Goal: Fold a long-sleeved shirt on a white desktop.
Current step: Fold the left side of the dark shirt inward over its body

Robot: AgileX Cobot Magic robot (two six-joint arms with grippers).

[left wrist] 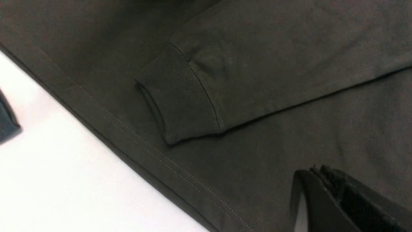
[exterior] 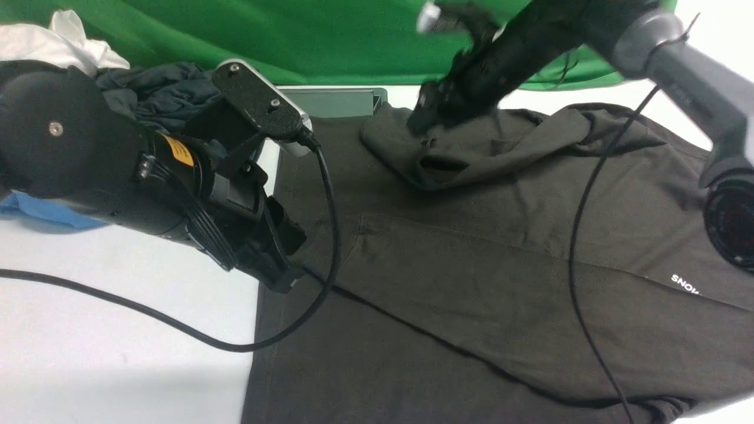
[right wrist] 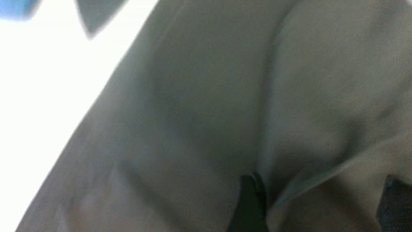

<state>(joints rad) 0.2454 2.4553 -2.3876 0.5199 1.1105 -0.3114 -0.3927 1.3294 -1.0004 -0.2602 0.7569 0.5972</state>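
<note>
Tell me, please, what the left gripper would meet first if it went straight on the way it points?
Most likely the shirt, close to its edge on the table; the left gripper points down at it.

Soft matt knit shirt (exterior: 471, 265), smooth matt desktop (exterior: 118, 353)

shirts: I count one long-sleeved shirt (exterior: 471, 265)
other garments: three (teal garment (exterior: 159, 94), blue garment (exterior: 41, 213), white garment (exterior: 35, 44))
grippers: two, left gripper (exterior: 285, 274) and right gripper (exterior: 425, 121)
desktops: one white desktop (exterior: 88, 353)
</note>
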